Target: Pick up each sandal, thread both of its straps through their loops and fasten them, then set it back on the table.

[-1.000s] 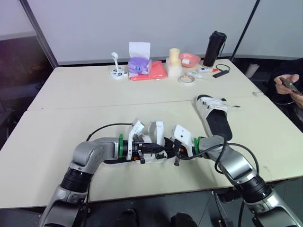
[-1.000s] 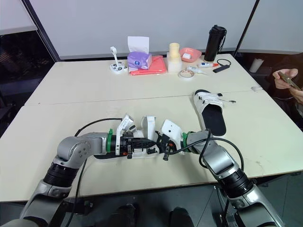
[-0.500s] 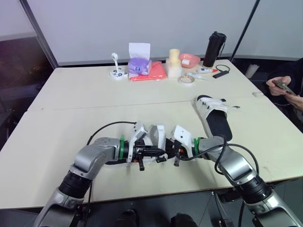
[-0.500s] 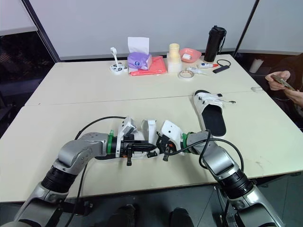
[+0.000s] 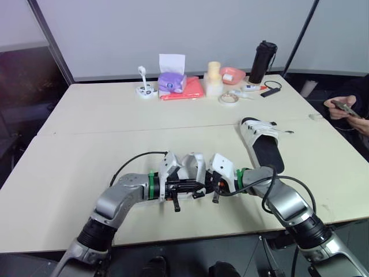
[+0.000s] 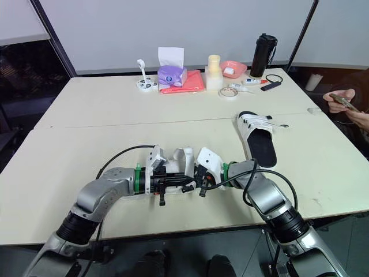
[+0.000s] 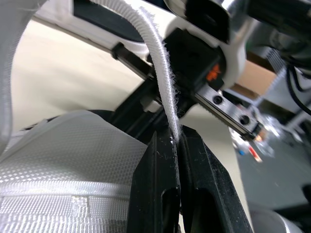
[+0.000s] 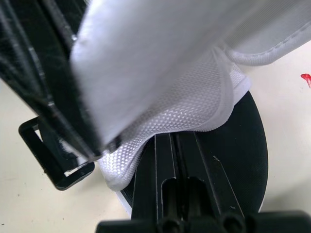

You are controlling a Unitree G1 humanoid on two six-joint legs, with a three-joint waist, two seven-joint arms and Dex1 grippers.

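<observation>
A white sandal with a black sole [image 5: 190, 168] lies near the table's front edge, its straps standing up loose. My left gripper [image 5: 195, 188] comes at it from the left; in the left wrist view it [image 7: 178, 137] is shut on the edge of a white strap [image 7: 158, 63]. Facing it from the right, my right gripper [image 5: 214, 187] has its black fingers [image 8: 167, 170] together under a white mesh flap [image 8: 194, 97] over the sole. A black loop [image 8: 53, 155] hangs beside them. The second sandal [image 5: 262, 141] lies flat at the right.
Along the far edge stand a purple tissue box [image 5: 171, 81], a red folder [image 5: 189, 90], a yellow cup [image 5: 214, 77], a pink bowl [image 5: 232, 73], a tape roll [image 5: 229, 98] and a black bottle [image 5: 259, 53]. A person's hand with a phone [image 5: 346, 107] is at the right.
My left gripper has turned a little, almost on the spot. The right gripper has stayed put.
</observation>
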